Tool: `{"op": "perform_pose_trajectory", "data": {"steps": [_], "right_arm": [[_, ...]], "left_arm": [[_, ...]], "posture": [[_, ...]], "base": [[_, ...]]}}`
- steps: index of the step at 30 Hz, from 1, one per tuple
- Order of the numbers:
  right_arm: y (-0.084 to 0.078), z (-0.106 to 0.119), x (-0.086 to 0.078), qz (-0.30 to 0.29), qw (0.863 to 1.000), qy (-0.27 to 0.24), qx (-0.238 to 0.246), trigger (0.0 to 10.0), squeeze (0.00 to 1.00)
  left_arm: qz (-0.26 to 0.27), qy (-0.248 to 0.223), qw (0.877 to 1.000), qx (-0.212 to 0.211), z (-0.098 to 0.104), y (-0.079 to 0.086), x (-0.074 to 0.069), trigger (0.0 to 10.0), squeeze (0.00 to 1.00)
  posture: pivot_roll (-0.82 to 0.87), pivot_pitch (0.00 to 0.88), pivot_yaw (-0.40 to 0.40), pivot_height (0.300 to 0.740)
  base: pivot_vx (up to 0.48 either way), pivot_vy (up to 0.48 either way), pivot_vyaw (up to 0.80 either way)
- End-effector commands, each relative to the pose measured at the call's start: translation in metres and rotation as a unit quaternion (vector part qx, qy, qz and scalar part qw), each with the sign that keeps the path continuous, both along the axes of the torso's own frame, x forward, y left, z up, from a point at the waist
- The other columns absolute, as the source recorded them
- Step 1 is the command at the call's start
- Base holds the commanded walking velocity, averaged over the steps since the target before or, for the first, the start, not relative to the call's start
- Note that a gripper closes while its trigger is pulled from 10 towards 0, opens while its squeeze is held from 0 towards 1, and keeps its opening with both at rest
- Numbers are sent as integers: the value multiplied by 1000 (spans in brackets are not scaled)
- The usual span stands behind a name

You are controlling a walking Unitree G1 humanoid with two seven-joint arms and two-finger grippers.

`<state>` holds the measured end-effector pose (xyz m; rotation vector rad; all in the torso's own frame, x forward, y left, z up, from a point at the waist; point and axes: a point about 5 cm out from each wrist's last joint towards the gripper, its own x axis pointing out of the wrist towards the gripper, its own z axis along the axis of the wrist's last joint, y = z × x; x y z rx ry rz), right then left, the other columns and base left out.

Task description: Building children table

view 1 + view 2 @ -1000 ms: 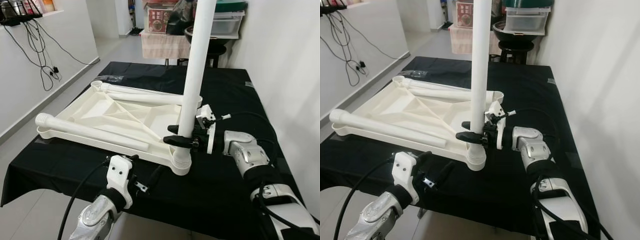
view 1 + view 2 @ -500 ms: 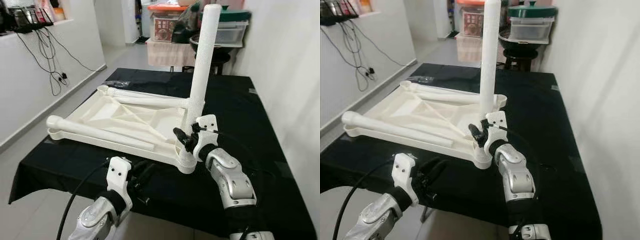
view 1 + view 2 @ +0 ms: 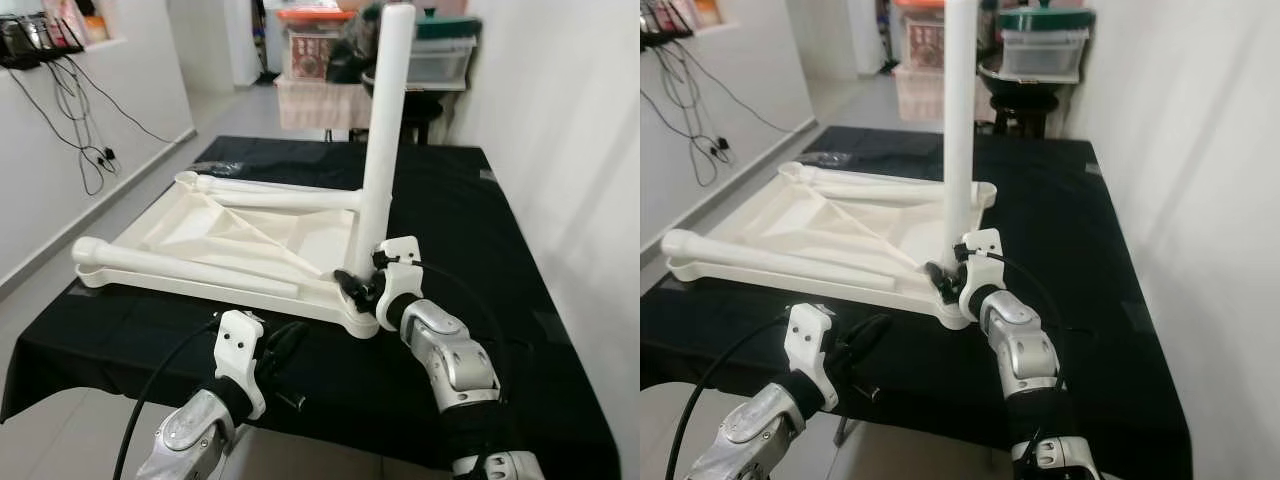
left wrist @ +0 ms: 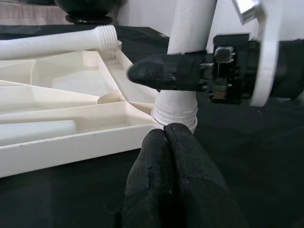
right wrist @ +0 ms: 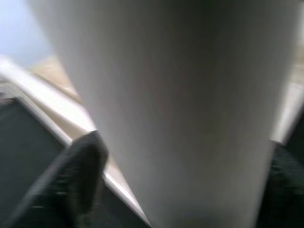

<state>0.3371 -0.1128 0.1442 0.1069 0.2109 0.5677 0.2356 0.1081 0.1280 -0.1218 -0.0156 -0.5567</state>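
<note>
Gripping upright leg (image 3: 380,130), right tool (image 3: 362,287).

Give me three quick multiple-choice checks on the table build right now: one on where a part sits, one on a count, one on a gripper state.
1. Where does the upright leg stand?
A. in the upside-down tabletop's near right corner socket
B. flat on the black cloth
C. on the floor

2. How many legs lie flat on the tabletop?
A. none
B. three
C. four

3. What is the right gripper doing?
A. hanging idle
B. clamped on the upright leg's base
C. holding a lying leg

Answers: 1 A, it rises from that corner; 2 B, one near leg, two far legs; 3 B, its fingers straddle the leg.
</note>
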Motion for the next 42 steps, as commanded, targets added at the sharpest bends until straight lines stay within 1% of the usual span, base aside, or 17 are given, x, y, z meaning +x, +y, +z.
{"op": "perform_pose_trajectory", "data": {"steps": [1, 5, 7, 9, 10, 11, 12, 22, 23, 25, 26, 36, 37, 39, 40, 41, 42], "right_arm": [[7, 14, 3, 48, 998, -20, 24, 10000, 1000], [3, 33, 3, 161, 984, -62, 30, 10000, 1000], [-8, 45, 9, 250, 965, -82, -6, 10000, 0], [-8, 45, 9, 250, 965, -82, -6, 10000, 0], [-12, 49, 12, 273, 958, -82, -19, 10000, 0], [-12, 49, 12, 273, 958, -82, -19, 10000, 0], [-15, 51, 13, 305, 949, -78, -25, 10000, 0], [-18, 46, 21, 341, 938, -54, -25, 10000, 0], [-21, 41, 21, 329, 943, -43, -28, 0, 0], [-24, 37, 21, 325, 945, -36, -30, 0, 0], [-30, 32, 19, 313, 949, -30, -36, 0, 0], [-47, 3, -1, 257, 965, 0, -59, 0, 0], [-42, -10, -4, 181, 980, 22, -79, 0, 0], [-42, -10, -4, 181, 980, 22, -79, 0, 0], [-31, -24, -12, 79, 992, 43, -87, 0, 0], [-31, -24, -12, 79, 992, 43, -87, 0, 0], [-26, -30, -14, 1, 994, 52, -96, 0, 0]], "left_arm": [[4, 7, 1000, 13, -3, 3, 1, 10000, 0], [5, 8, 1000, 12, -3, 2, 1, 10000, 0], [6, 7, 1000, 12, -3, 2, 2, 10000, 0], [6, 7, 1000, 12, -3, 2, 2, 10000, 0], [6, 7, 1000, 11, -3, 2, 2, 5647, 0], [6, 7, 1000, 11, -3, 2, 2, 5647, 0], [6, 8, 1000, 8, -3, 2, 2, 0, 0], [6, 10, 1000, 4, -4, 2, 0, 0, 0], [7, 10, 1000, 5, -4, 2, 0, 0, 0], [8, 10, 1000, 6, -4, 2, 0, 0, 0], [11, 9, 1000, 7, -3, 2, 0, 10000, 0], [14, 10, 1000, 5, -4, 2, -1, 10000, 0], [14, 10, 1000, 5, -4, 3, -1, 10000, 0], [14, 10, 1000, 5, -4, 3, -1, 10000, 0], [14, 11, 1000, 5, -4, 4, -1, 10000, 0], [14, 11, 1000, 5, -4, 4, -1, 10000, 0], [14, 12, 1000, 6, -4, 5, -1, 10000, 0]], "posture": [[-5, 0, 0, 740], [-1, 0, -4, 740], [6, 0, -10, 740], [6, 0, -10, 740], [6, 0, -10, 740], [6, 0, -10, 740], [12, 0, -12, 740], [25, 0, -12, 740], [31, 0, -19, 740], [31, 0, -19, 740], [26, 0, -20, 740], [27, 0, -31, 740], [24, 0, -36, 740], [24, 0, -36, 740], [18, 0, -25, 740], [18, 0, -25, 740], [2, 0, -12, 740]], "base": [[0, 0, 0], [0, 0, 0], [0, 0, 0], [0, 0, 0], [0, 0, 0], [0, 0, 0], [0, 0, 0], [0, 0, 0], [0, 0, 0], [0, 0, 0], [0, 0, 0], [0, 0, 0], [0, 0, 0], [0, 0, 0], [0, 0, 0], [0, 0, 0], [0, 0, 0]]}}
